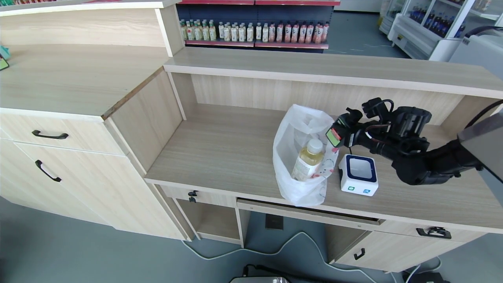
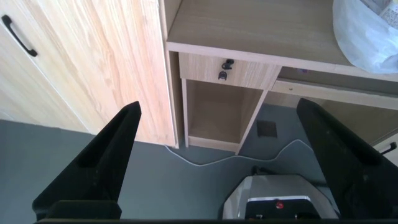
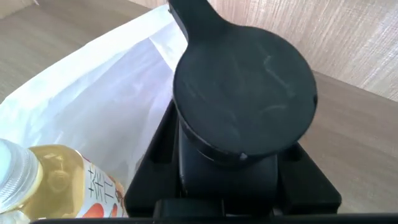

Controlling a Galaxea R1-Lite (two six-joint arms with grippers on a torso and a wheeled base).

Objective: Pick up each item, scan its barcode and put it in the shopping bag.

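room: small shop, and I'm looking down at a light wood checkout counter [image 1: 235,149] with a raised ledge along the back.
shopping bag [image 1: 287,129]: one, white plastic, standing open on the counter's worktop, about mid-way along.
bottle [image 1: 308,159]: one, yellowish drink with a white cap, leaning inside the bag with the cap end up.
dark item [image 1: 333,137]: one, black with a red and green face, up at the bag's rim on the scanner side. Honestly can't make out what it is.
right gripper [image 1: 341,127]: pinched on that dark item, hanging just above the bag's edge.
scanner [image 1: 358,175]: one, a white box with blue trim, sitting on the worktop just beside the bag. Can't tell if the two touch.
left gripper [image 2: 219,118]: fingers [image 2: 106,162] spread wide with nothing between them, hanging low in front of the counter over the grey floor.
in the way: from the right wrist the dark item blocks only the bag's right edge, with the bottle's cap, shoulder and label showing plainly to the left. The scanner sits right under the right arm's path to the bag.
handles [image 1: 50,135]: four black ones on the drawers and doors, plus one small lock [image 1: 192,194] under the worktop edge.
cable [image 1: 290,239]: one pale one snaking across the floor below.
back of shop: one shelf row of drinks [image 1: 255,31], too many to count properly, and one glass-fronted chiller [image 1: 424,23] off to the right.
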